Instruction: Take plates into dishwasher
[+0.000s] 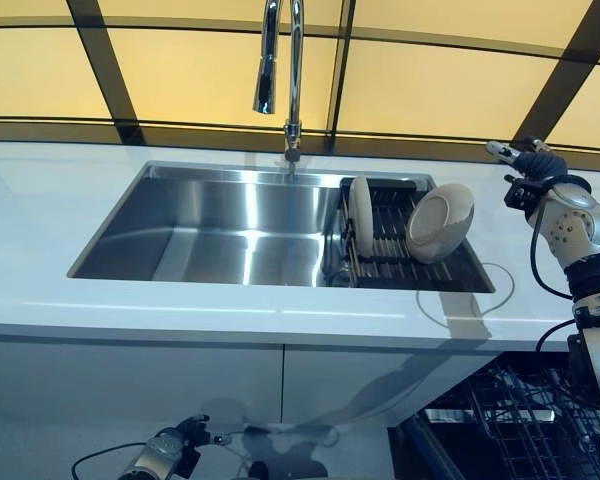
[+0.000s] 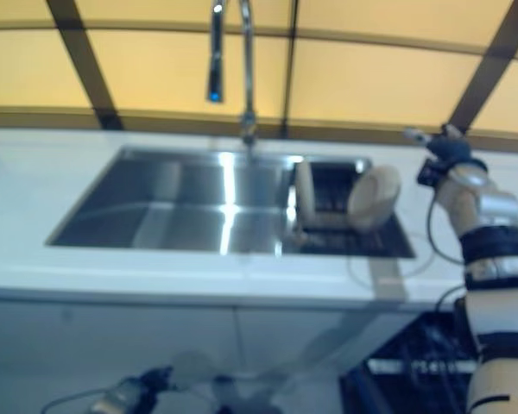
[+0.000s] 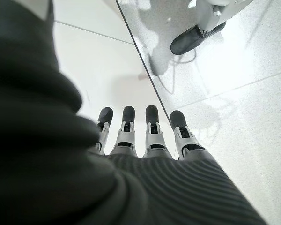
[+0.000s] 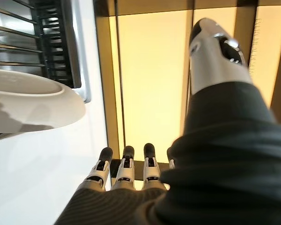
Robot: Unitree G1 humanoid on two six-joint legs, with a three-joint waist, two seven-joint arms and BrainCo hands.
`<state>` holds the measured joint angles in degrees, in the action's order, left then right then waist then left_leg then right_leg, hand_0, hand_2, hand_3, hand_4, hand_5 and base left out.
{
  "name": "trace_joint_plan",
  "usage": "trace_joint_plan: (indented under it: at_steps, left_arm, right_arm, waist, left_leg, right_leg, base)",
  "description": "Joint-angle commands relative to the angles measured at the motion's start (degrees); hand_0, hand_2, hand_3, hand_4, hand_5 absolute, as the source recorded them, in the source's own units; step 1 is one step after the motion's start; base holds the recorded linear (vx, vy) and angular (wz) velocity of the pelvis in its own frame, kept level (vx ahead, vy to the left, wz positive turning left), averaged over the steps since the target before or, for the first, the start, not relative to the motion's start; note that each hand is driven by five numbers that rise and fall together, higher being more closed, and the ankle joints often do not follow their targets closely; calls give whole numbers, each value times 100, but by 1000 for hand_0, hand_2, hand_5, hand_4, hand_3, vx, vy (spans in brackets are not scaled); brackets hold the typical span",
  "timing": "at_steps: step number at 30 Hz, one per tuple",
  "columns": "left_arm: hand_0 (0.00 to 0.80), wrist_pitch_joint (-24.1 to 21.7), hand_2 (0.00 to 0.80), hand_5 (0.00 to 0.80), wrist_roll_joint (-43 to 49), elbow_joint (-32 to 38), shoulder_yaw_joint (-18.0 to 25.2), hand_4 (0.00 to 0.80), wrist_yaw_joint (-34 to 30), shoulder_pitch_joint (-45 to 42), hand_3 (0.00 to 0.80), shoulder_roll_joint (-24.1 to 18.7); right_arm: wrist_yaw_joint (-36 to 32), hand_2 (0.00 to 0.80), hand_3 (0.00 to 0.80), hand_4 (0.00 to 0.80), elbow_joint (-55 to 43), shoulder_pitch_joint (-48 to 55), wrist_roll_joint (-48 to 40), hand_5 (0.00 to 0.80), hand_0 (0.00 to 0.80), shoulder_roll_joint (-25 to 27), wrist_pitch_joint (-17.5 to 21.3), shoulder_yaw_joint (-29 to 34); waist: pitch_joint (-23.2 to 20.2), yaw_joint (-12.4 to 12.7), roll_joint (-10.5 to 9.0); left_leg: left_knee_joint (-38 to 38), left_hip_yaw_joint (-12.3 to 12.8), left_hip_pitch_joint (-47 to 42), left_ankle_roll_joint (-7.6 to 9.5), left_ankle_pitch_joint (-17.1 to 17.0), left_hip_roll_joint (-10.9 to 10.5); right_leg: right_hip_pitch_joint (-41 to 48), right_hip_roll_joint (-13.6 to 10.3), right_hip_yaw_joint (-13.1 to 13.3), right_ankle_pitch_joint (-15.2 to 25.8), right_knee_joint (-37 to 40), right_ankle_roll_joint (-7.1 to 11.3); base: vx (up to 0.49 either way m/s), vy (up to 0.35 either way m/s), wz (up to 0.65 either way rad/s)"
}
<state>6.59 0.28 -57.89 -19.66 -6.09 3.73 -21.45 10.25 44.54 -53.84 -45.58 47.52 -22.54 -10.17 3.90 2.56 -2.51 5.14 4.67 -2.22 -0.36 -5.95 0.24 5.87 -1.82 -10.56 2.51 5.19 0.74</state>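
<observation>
Two cream plates stand in a black dish rack [image 1: 390,262] at the right end of the steel sink [image 1: 210,230]. One plate [image 1: 361,215] stands on edge at the rack's left; the other plate [image 1: 439,222] leans at its right and shows in the right wrist view as a plate [image 4: 33,101]. My right hand [image 1: 525,160] hovers over the counter to the right of the rack, fingers [image 4: 126,166] straight, holding nothing. My left hand [image 1: 180,440] hangs low by the cabinet front, fingers [image 3: 152,126] straight above the floor. The open dishwasher's rack [image 1: 510,420] shows at lower right.
A tall faucet [image 1: 285,70] rises behind the sink. White counter [image 1: 50,220] surrounds the basin, with yellow window panels behind. White cabinet doors [image 1: 180,385] run below the counter.
</observation>
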Motion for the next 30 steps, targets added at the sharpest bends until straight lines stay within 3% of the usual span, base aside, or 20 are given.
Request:
trace_joint_plan:
  at_steps: [1,9,30]
  left_arm:
    - [0,-226,0,0,-205,-379,-328,0,95,247,0,-163]
    - [0,-224,0,0,-161,-377,-258,0,44,242,0,-207]
    - [0,-15,0,0,-224,-404,-316,0,-94,448,0,-216]
  right_arm:
    - [-194,0,0,0,372,-715,188,0,0,530,26,-284]
    - [-1192,0,0,0,575,-607,538,0,0,465,-537,-467]
    - [-1064,0,0,0,712,-431,347,0,0,-50,-747,-382]
  waist:
    - [-99,198,-115]
    - [-87,199,-140]
    - [-26,174,-66]
  left_leg:
    - [-14,118,-174,-34,490,-193]
    - [-14,144,-215,-12,520,-190]
    - [-14,161,-329,-4,554,-189]
  right_leg:
    - [49,-114,-239,-214,-248,295]
    - [35,-122,-266,-226,-288,301]
    - [81,-104,-273,-276,-330,296]
  base:
    - [0,0,0]
    - [0,0,0]
    - [0,0,0]
